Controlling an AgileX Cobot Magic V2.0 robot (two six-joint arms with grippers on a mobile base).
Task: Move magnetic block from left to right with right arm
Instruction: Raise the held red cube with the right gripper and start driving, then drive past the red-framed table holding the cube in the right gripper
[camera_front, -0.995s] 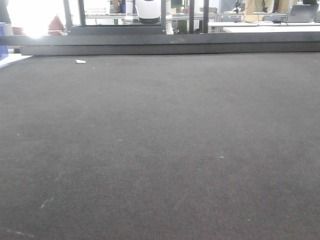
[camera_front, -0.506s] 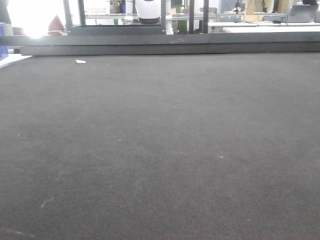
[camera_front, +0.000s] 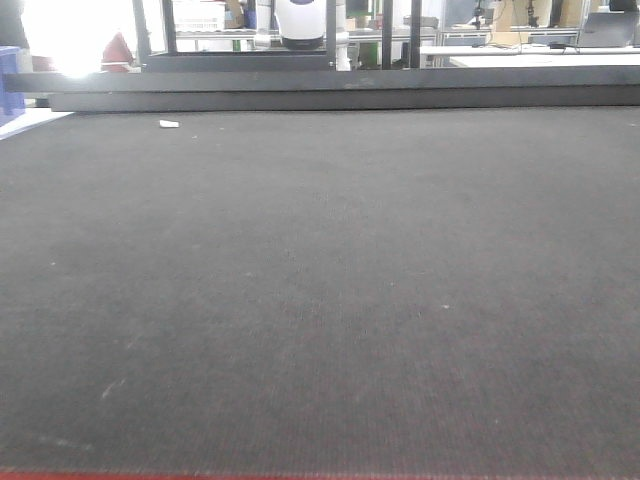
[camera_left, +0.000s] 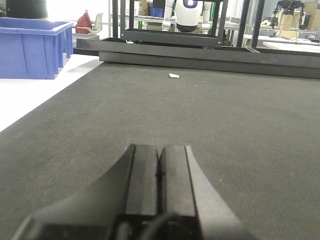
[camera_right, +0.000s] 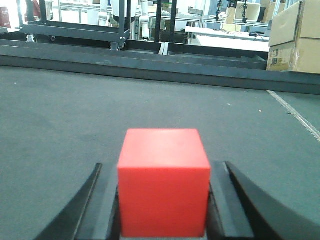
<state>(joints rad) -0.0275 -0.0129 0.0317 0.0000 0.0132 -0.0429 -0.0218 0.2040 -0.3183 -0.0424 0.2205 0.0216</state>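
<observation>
Magnetic block (camera_right: 163, 186) — one red cube — tight between the right hand's (camera_right: 162, 169) two fingers (camera_right: 97, 205); left hand (camera_left: 160, 150) clenched.

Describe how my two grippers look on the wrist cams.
The left gripper has two thick, matte black fingers with flat tops and greyer sloping outer sides; what may be a dark cable sits at their base. The right gripper shows similar black, blocky fingers. No markings are visible.
</observation>
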